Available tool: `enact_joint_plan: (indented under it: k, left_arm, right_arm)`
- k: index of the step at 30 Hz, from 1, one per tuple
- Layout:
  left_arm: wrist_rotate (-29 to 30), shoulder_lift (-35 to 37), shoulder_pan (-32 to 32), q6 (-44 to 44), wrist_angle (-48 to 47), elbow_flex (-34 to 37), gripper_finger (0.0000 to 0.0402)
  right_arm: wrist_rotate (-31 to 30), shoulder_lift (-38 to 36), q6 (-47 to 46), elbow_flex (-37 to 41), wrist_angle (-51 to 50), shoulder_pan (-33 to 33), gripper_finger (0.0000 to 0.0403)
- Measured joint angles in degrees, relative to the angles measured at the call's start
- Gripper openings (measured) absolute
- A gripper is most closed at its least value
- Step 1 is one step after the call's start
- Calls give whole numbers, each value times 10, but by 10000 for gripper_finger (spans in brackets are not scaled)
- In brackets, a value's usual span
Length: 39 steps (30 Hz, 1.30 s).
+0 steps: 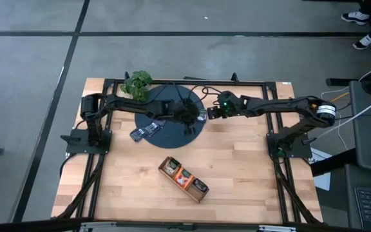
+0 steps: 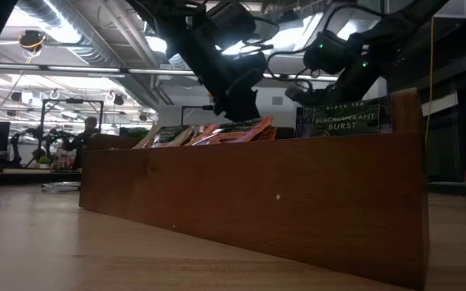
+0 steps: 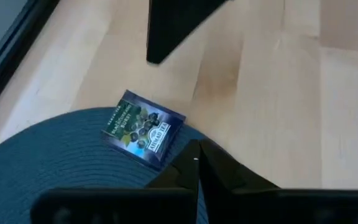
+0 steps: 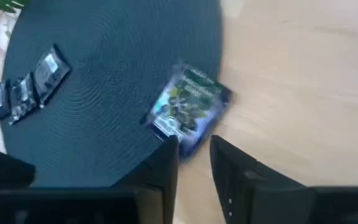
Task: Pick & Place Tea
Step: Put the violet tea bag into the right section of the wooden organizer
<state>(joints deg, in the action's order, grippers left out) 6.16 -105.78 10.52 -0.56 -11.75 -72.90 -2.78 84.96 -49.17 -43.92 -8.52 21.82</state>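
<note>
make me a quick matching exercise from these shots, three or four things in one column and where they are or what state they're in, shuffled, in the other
Things:
1. left tool
2. right tool
3. blue sachet
4. wooden tray

Places or states:
A. fingers apart
B. lying across the round mat's edge, half on the table
C. fingers shut together, holding nothing
D. on the bare table, away from the mat, with sachets inside

Pairs: 1-C, 2-A, 3-B, 4-D

Pale smooth wooden table, dark woven, ribbed mat, glossy, perhaps foil sachet, reddish-brown wooden tray

Robotics lab: exposed ceiling ducts, concrete floor, other robot rigs.
</note>
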Motion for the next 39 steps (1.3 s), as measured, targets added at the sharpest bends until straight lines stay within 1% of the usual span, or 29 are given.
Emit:
enact_joint_plan:
  k: [4, 6, 10, 12, 15, 17, 20, 24, 27, 31, 36, 39]
  left_arm:
    - [5, -15, 0, -2, 6, 1, 2]
    - [6, -33, 0, -2, 22, -1, 2]
    - [4, -72, 0, -3, 15, -8, 2]
    - [17, -89, -1, -3, 15, -18, 2]
    - [52, -104, 2, -2, 31, -26, 2]
    - [67, -108, 6, 0, 50, -27, 2]
    - [70, -107, 12, 13, 75, -27, 1]
    - [72, -119, 17, 18, 81, -28, 2]
    - [62, -139, 20, 18, 75, -27, 1]
    - [64, -156, 20, 18, 73, -27, 2]
    - [48, -159, 22, 18, 58, -29, 1]
    - [33, -158, 22, 18, 51, -25, 2]
  right_arm:
    - [15, 25, -15, 0, 28, 0, 63]
    - [16, 31, -16, 0, 26, -1, 50]
    - [15, 31, -17, 0, 25, -4, 30]
    - [15, 29, -17, 0, 24, -7, 23]
    - [17, 26, -18, 0, 22, -11, 15]
    - [20, 25, -18, -1, 21, -11, 11]
    - [29, 25, -18, -1, 15, -12, 9]
    - [29, 25, -18, -1, 4, -12, 8]
    - [28, 25, -18, -1, 3, -10, 10]
    - [27, 25, -19, -1, 2, -4, 15]
    - [31, 25, -36, -1, 3, 1, 12]
    - [46, 25, -46, 0, 3, 1, 10]
